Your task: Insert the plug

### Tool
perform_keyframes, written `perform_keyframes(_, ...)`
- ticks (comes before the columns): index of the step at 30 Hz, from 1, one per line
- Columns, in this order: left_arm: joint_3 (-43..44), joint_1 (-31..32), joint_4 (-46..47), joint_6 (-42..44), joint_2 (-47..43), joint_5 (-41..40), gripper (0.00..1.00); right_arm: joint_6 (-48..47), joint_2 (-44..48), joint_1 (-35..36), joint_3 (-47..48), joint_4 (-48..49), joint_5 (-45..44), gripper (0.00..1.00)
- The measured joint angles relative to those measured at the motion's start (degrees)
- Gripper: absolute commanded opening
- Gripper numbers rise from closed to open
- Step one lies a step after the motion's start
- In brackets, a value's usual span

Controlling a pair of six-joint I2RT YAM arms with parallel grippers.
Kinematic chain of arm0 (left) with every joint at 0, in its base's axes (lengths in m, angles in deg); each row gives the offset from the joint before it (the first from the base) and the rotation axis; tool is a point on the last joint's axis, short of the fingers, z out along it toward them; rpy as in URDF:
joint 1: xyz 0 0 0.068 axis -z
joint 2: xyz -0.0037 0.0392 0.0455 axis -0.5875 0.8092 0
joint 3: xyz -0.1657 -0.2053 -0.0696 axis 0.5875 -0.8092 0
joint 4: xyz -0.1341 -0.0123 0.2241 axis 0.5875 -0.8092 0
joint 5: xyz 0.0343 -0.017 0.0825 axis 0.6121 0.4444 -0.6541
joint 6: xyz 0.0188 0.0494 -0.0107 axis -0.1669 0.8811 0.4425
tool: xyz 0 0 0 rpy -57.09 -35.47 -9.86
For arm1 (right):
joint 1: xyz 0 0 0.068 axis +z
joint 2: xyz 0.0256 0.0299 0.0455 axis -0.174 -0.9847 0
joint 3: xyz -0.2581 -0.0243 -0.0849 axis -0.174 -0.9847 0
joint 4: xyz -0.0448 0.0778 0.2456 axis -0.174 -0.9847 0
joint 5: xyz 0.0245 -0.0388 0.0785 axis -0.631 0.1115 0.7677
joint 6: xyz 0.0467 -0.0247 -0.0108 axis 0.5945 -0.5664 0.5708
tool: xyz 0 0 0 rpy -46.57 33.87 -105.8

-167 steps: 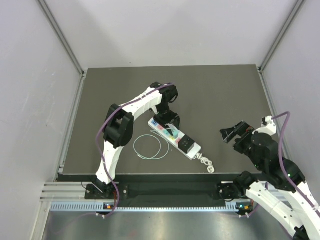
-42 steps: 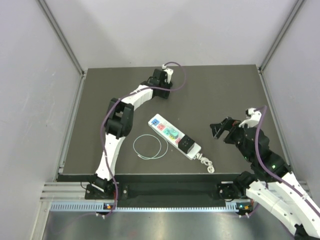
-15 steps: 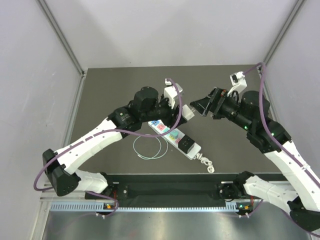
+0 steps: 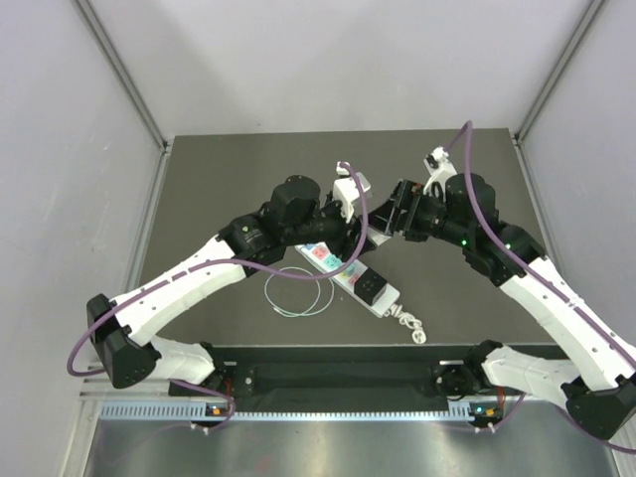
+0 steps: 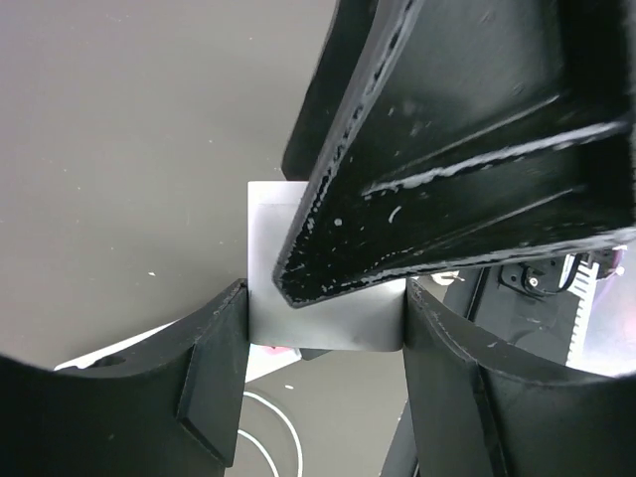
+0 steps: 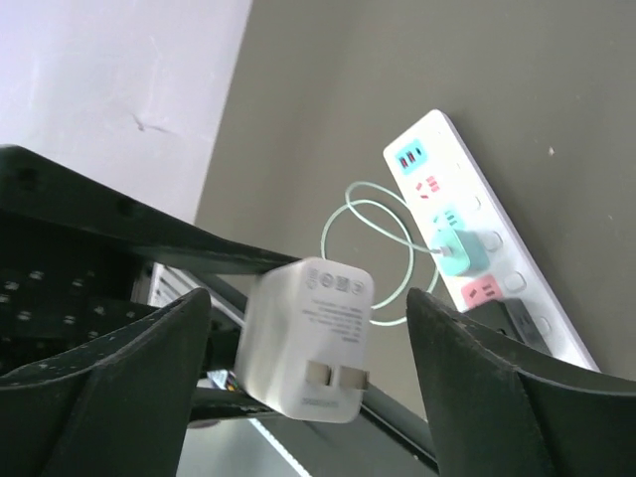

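Note:
The white plug (image 6: 313, 338) hangs in the air over the table's middle, its two metal prongs (image 6: 338, 376) facing the right wrist camera. My left gripper (image 4: 360, 237) is shut on its body (image 5: 323, 323), one finger on each side. My right gripper (image 4: 386, 224) straddles the same plug, open, with a gap at each finger (image 6: 109, 388). One right finger (image 5: 457, 149) fills the upper left wrist view. The white power strip (image 4: 348, 273) lies diagonally below, with a teal plug (image 6: 459, 253) seated in it.
A thin pale-green cable loop (image 4: 293, 291) lies left of the strip. A black adapter (image 4: 370, 286) sits on the strip's near end, and a small white coiled cord (image 4: 409, 323) trails from it. Grey walls close in the dark table (image 4: 219, 179) on three sides.
My right gripper has moved left until its fingers flank the plug, and its jaws have narrowed. My left gripper has risen and turned, and now holds the plug.

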Motion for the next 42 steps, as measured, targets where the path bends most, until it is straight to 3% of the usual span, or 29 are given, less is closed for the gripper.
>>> perform_keyframes(4, 0.00, 0.09, 0.07, 0.81, -0.02, -0.26, 0.00, 0.09, 0.09, -0.22, -1.40, -0.02, 0.31, 0.62)
perform_keyframes(7, -0.07, 0.11, 0.07, 1.46, -0.02, -0.35, 0.00, 0.90, 0.76, -0.52, -3.43, 1.79, 1.53, 0.43)
perform_keyframes(8, -0.20, 0.15, 0.09, 1.66, -0.02, -0.39, 0.00, 1.25, 1.18, -0.61, -4.28, 3.02, 2.32, 0.30)
perform_keyframes(9, -0.26, 0.15, 0.00, 1.92, -0.02, -0.50, 0.02, 1.70, 1.81, -0.70, -5.27, 4.02, 2.71, 0.22)
perform_keyframes(10, -0.28, 0.20, 0.00, 2.25, -0.02, -0.66, 0.12, 3.23, 2.54, -0.94, -6.38, 5.16, 2.84, 0.05)
perform_keyframes(11, -0.31, 0.31, 0.15, 2.58, -0.02, -0.94, 0.19, 3.89, 2.99, -1.18, -7.10, 5.92, 2.93, 0.00)
perform_keyframes(13, -0.31, 0.46, 0.26, 2.84, 0.00, -1.05, 0.41, 6.10, 4.39, -1.81, -9.31, 8.28, 3.43, 0.00)
perform_keyframes(14, -0.28, 0.52, 0.33, 2.47, 0.07, -0.66, 0.58, 6.43, 5.29, -1.84, -10.25, 9.42, 3.45, 0.00)
perform_keyframes(17, 0.04, 0.83, 0.94, 0.63, 0.07, 0.61, 0.69, 7.04, 8.61, -2.45, -13.09, 12.61, 3.67, 0.00)
perform_keyframes(30, 3.32, -1.22, 4.66, -19.32, -0.48, 13.92, 0.67, 5.86, 22.71, -4.07, -23.91, 33.59, 9.57, 0.00)
perform_keyframes(42, 0.50, -2.49, 21.16, -35.28, -1.20, 22.91, 0.57, 9.77, 27.98, -4.07, -30.45, 48.04, 12.31, 0.00)
